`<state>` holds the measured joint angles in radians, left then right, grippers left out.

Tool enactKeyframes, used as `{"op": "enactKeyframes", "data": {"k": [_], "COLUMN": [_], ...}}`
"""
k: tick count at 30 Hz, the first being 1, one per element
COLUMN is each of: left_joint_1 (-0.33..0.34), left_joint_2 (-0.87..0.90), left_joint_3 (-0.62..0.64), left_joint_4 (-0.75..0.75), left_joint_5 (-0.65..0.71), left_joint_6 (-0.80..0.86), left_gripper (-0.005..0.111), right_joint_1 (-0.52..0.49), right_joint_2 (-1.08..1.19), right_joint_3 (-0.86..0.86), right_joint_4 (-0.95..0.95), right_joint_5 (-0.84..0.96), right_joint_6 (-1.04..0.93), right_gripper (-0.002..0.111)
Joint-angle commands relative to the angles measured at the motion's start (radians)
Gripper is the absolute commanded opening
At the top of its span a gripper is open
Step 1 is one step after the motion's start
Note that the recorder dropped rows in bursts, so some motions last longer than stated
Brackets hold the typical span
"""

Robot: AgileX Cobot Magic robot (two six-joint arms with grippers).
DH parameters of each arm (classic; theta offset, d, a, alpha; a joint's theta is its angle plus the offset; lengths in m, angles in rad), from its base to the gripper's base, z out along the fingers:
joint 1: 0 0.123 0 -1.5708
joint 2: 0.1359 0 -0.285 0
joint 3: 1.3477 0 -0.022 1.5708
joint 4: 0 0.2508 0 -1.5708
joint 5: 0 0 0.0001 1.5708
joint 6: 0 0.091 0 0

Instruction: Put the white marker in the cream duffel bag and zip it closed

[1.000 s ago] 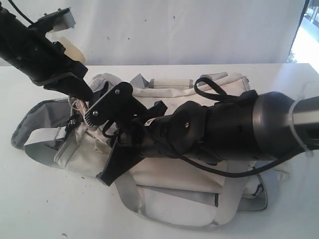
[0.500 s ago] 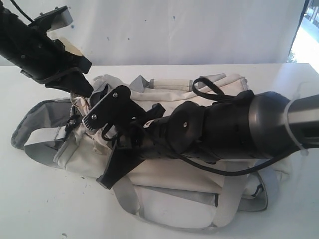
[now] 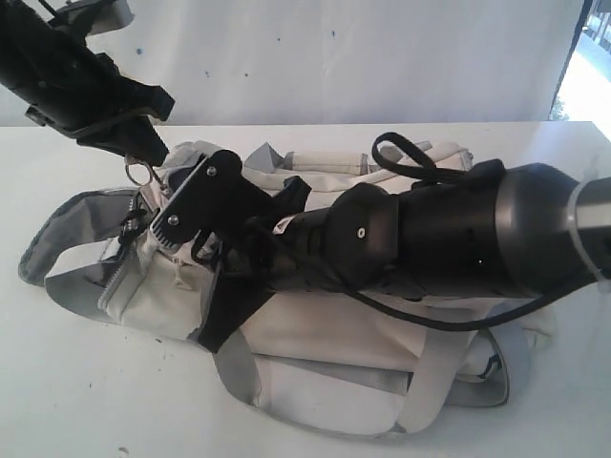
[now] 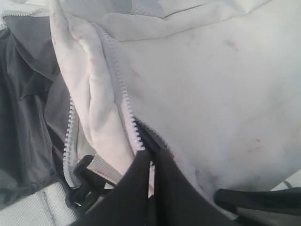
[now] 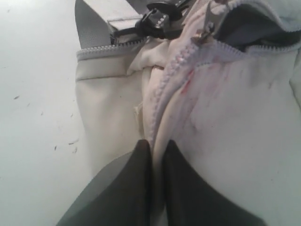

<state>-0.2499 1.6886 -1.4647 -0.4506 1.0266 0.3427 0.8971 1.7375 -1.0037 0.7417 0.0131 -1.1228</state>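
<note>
I think this is the zipping step: my left gripper [image 4: 151, 162] pinches the zip's pull ring at the left end of the cream duffel bag [image 3: 325, 334], my right gripper [image 5: 157, 148] pinches its cloth nearby, I cannot see the white marker, and next I must pull the zip shut

So here's what we make of it: the soft cream cloth duffel bag [image 3: 325, 334] is a matt woven fabric, a bit creased, with pinkish smudges on it. Its dark grey lining [image 4: 28, 117] looks to us like thinner cloth with a faint sheen. The grey webbing straps [image 3: 239, 367] are coarse-woven and matt. We'd call the white zipper teeth [image 4: 120, 89] plastic, the small zipper pull [image 5: 207, 26] shiny metal, and the black buckle [image 5: 157, 19] glossy plastic. The left hand [image 4: 151, 157] and right hand [image 5: 156, 143] both look like matt black plastic. The white surface [image 3: 86, 382] is smooth, with small dark specks.
</note>
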Motion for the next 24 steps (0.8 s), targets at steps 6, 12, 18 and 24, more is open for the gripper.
{"op": "enactKeyframes", "data": {"k": [6, 12, 18, 24], "left_joint_1": [0.009, 0.009, 0.009, 0.009], "left_joint_2": [-0.003, -0.003, -0.003, 0.010], "left_joint_3": [-0.025, -0.043, -0.084, -0.084], "left_joint_4": [0.035, -0.020, 0.008, 0.116], "left_joint_5": [-0.186, -0.203, -0.209, -0.302], "left_joint_6": [0.046, 0.064, 0.064, 0.064], "left_gripper": [0.000, 0.000, 0.000, 0.000], "right_joint_1": [-0.001, -0.001, -0.001, -0.001], "right_joint_2": [-0.091, -0.112, -0.096, -0.089], "right_joint_3": [0.016, 0.016, 0.016, 0.016], "right_joint_4": [-0.065, -0.065, -0.065, -0.065], "right_joint_5": [0.045, 0.062, 0.092, 0.087], "right_joint_6": [-0.024, -0.042, -0.042, -0.042], "right_gripper": [0.000, 0.000, 0.000, 0.000]}}
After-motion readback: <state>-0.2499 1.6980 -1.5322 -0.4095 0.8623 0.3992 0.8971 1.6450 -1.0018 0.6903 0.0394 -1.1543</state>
